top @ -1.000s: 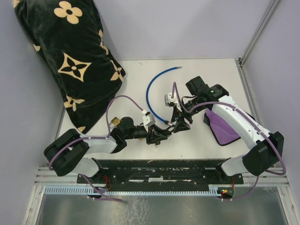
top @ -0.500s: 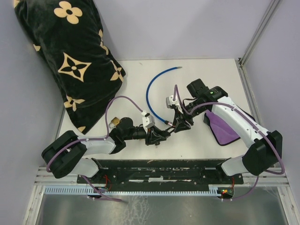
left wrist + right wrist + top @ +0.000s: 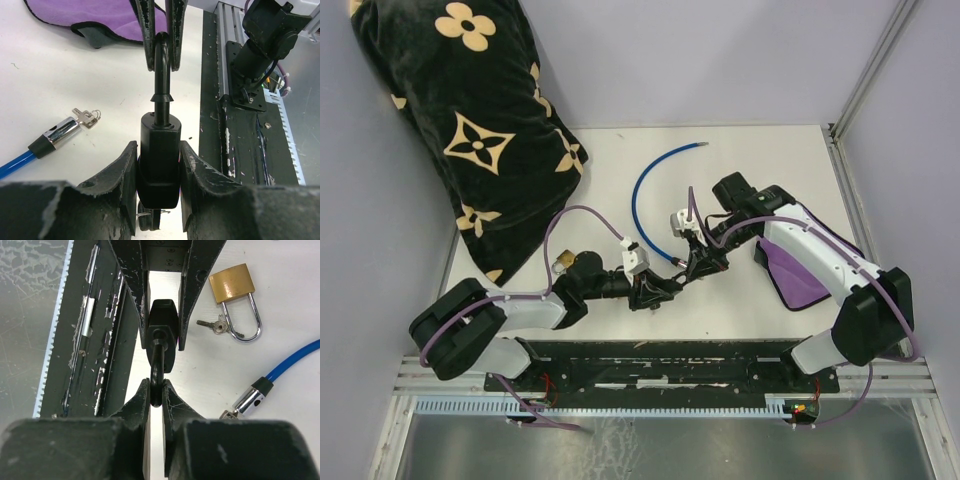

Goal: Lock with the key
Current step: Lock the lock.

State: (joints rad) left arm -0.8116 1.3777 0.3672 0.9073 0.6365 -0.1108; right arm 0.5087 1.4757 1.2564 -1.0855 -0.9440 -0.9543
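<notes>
Two arms share one black padlock (image 3: 159,145), held between them: left gripper (image 3: 157,167) is clamped on its body to stop it twisting, w/ the shackle (image 3: 161,70) aimed at the right arm. There the right gripper (image 3: 156,392) pinches the shackle's bend, prob. to press it home. Beyond, a small key sits in the blue cable lock's metal end (image 3: 59,135), untouched, so key step looks not yet begun.

The black lock (image 3: 159,150) bridges my left gripper (image 3: 655,290) and right gripper (image 3: 705,263), so nothing passes between them. Room lies on the table (image 3: 770,160) past the blue cable (image 3: 642,190) (a key in its metal end); purple cloth (image 3: 792,268) crowds my right, pillow (image 3: 470,120) my left.
</notes>
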